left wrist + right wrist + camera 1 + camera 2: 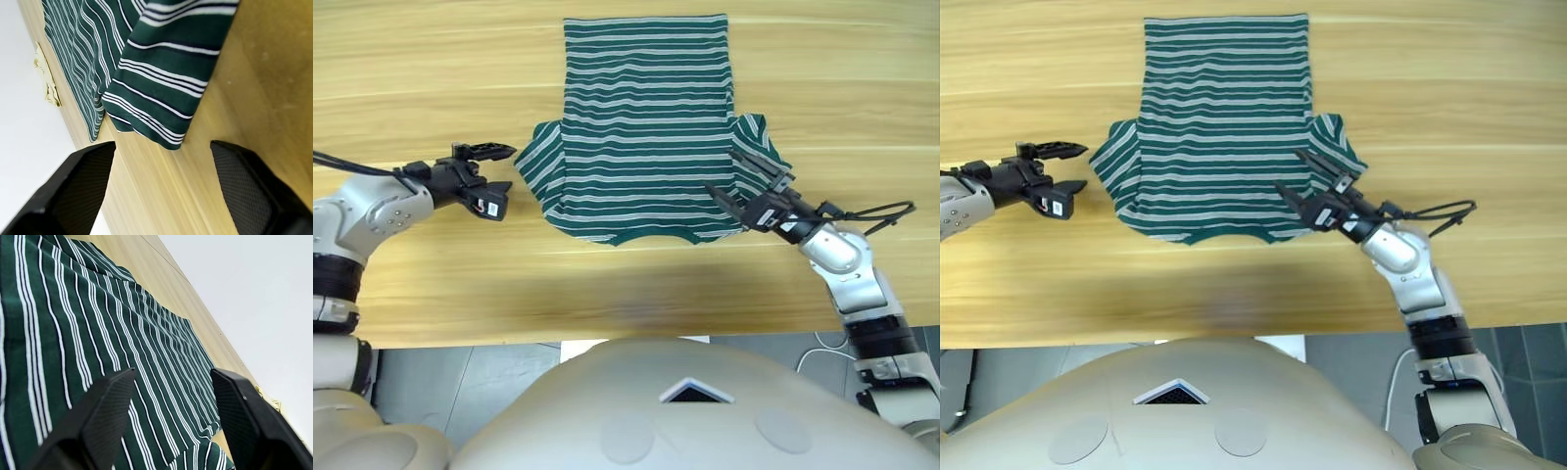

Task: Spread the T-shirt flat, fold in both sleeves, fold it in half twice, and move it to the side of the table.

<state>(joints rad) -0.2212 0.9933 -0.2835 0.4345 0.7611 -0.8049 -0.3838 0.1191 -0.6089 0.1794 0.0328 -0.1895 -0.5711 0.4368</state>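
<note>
Item: striped green T-shirt (641, 127), spread on the wooden table (431, 78). Its left sleeve (540, 152) lies just ahead of my left gripper (509, 168), which hangs wide open over bare wood, apart from the cloth. My right gripper (721, 170), fingers likewise spread wide, sits over the shirt's near corner with the right sleeve (756, 137) just beyond its tips. Risks, as I judge them: a pinch here may catch the body layer along with the sleeve and drag the shirt askew, or the left fingers may close short on wood.
</note>
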